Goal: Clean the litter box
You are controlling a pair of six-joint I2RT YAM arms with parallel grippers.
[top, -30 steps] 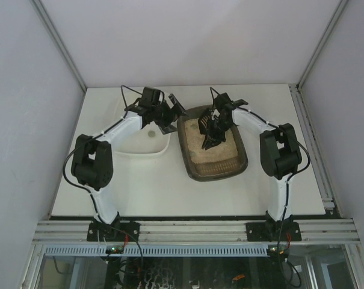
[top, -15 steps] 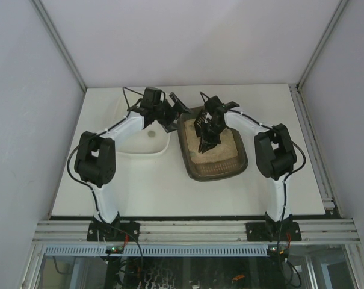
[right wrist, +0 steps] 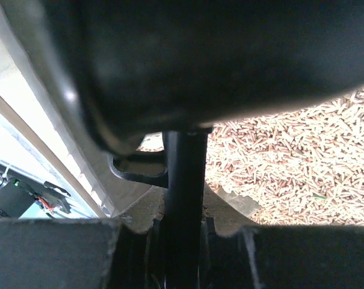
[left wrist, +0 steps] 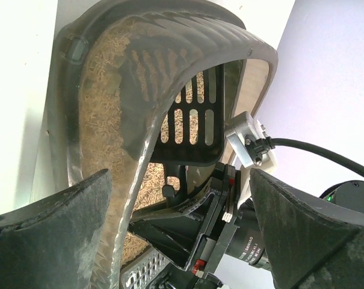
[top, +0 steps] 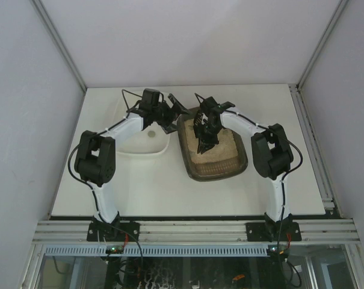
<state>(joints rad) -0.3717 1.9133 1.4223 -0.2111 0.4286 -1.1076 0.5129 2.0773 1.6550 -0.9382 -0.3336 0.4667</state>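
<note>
Litter box [top: 215,176]: I see it on the counter [top: 157,192], right of centre and just beside the white tray [top: 135,148], with pale litter [right wrist: 290,162] inside.
Left gripper [top: 171,115]: at the box's far-left corner. Its fingers [left wrist: 55,235] are spread, and the rim runs up between them.
Right gripper [top: 204,131]: over the litter, pinching the handle [right wrist: 183,180] of a black slotted scoop [left wrist: 194,120].
Top view only: both arms arch inward and the two trays lie side by side.
Left wrist view only: the scoop's slots, with litter showing through.
Right wrist view: single pellets. The scoop's head is a dark blur to me.
</note>
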